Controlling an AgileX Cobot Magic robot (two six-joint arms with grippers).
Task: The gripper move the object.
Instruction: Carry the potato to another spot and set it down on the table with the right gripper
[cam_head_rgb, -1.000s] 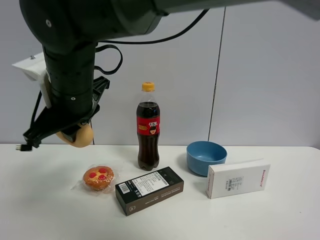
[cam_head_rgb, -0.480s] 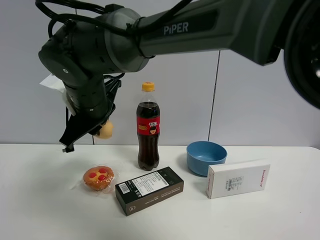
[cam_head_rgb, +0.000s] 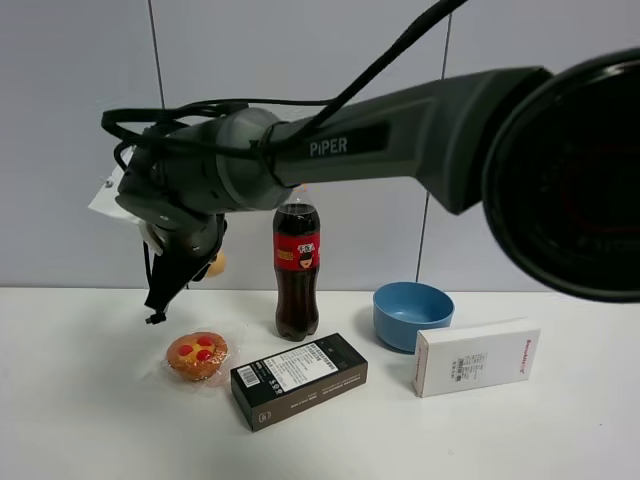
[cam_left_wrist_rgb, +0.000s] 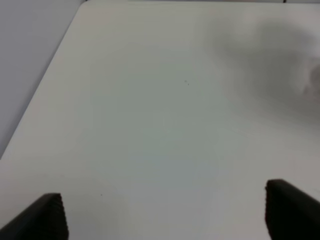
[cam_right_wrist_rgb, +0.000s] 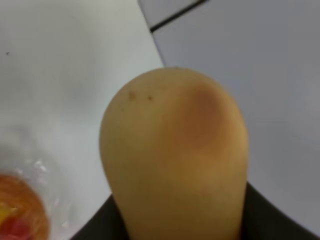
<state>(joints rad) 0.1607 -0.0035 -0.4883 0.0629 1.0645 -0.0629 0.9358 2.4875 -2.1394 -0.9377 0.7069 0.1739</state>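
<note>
1. Yellow-orange with a reddish blush, the object (cam_right_wrist_rgb: 172, 155) is pinched in the right claw (cam_head_rgb: 200, 270). Dark jaws show on both sides of its base in the right wrist view, so the fruit's long axis runs straight out from the claw.
2. It hangs in the air, clear of the counter (cam_head_rgb: 70, 420), over the left part of the scene. The arm reaches across to it from the right.
3. The relation that matters is with the wrapped muffin (cam_head_rgb: 197, 356). It lies below the fruit and somewhat nearer, well apart from it. The right wrist view catches the muffin at the edge of frame, with bare counter beside it.
4. A straight descent would, I judge, land close behind the muffin. Bare counter lies to the muffin's left, while the cola bottle (cam_head_rgb: 297, 262) stands just to the fruit's right, so leftward looks the safer way.
5. The left claw (cam_left_wrist_rgb: 165, 215) is spread and holds nothing, over bare counter. It does not appear in the high view, so its distance from the fruit cannot be told. The right arm carries the fruit.
</note>
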